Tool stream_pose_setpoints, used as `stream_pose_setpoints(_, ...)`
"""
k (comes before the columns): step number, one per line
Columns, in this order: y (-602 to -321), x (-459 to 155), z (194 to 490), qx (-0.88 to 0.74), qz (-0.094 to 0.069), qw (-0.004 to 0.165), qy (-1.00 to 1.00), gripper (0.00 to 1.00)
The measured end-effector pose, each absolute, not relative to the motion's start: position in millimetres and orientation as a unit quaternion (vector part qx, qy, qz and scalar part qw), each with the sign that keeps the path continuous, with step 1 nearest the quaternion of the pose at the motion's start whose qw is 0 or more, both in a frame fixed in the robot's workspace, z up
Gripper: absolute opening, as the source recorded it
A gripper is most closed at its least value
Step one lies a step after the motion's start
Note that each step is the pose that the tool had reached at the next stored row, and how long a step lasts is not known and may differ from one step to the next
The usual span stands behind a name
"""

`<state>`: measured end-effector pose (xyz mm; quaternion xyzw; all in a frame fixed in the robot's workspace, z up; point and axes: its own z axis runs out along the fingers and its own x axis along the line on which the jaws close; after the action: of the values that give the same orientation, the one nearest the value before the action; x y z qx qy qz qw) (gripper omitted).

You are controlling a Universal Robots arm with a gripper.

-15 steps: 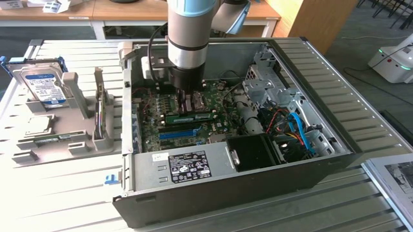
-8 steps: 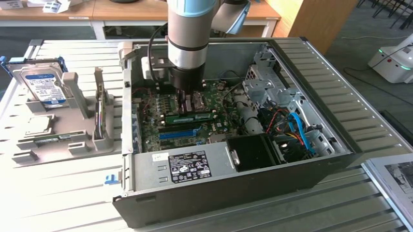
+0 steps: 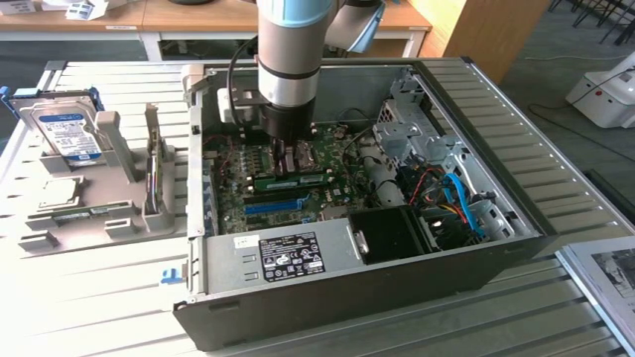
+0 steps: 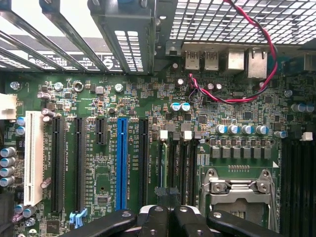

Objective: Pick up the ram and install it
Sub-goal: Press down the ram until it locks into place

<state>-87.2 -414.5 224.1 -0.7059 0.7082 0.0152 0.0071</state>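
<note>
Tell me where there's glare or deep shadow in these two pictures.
Exterior view: pale glare on the slatted table; the computer case front is dark. Wrist view: bright washout along the metal bracket; the motherboard is evenly lit, the end effector dark.

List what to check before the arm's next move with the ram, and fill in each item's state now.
1. Case open, with the arm reaching in from above: ok.
2. Gripper inside the case, over the motherboard: ok.
3. Ram located: ok. It is a green stick lying along the board, just under the gripper in the exterior view.
4. Ram fully seated in its slot: cannot tell.
5. Red cable away from the gripper: ok. It loops near the rear ports.
6. Blue slot free of the ram: ok, nothing is in it.
</note>
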Motion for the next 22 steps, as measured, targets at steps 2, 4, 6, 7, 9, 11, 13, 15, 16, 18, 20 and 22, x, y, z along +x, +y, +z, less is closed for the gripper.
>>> stream_pose_setpoints(2,-414.5,-87.2,223.8,-0.706,0.015,0.007,0.708,0.10)
stream_pose_setpoints(4,-414.5,-87.2,223.7,-0.706,0.015,0.007,0.708,0.10)
stream_pose_setpoints(6,-414.5,-87.2,223.6,-0.706,0.015,0.007,0.708,0.10)
stream_pose_setpoints(7,-414.5,-87.2,223.6,-0.706,0.015,0.007,0.708,0.10)
stream_pose_setpoints(9,-414.5,-87.2,223.4,-0.706,0.015,0.007,0.708,0.10)
stream_pose_setpoints(11,-414.6,-87.2,223.1,-0.706,0.015,0.007,0.708,0.10)
stream_pose_setpoints(13,-414.6,-87.2,222.7,-0.706,0.015,0.007,0.708,0.10)
stream_pose_setpoints(15,-414.6,-87.2,222.5,-0.706,0.015,0.007,0.708,0.10)
stream_pose_setpoints(16,-414.6,-87.2,222.5,-0.706,0.015,0.007,0.708,0.10)
stream_pose_setpoints(18,-414.6,-87.2,222.5,-0.706,0.015,0.007,0.708,0.10)
stream_pose_setpoints(20,-414.6,-87.2,222.4,-0.706,0.015,0.007,0.708,0.10)
stream_pose_setpoints(22,-414.6,-87.2,222.4,-0.706,0.015,0.007,0.708,0.10)
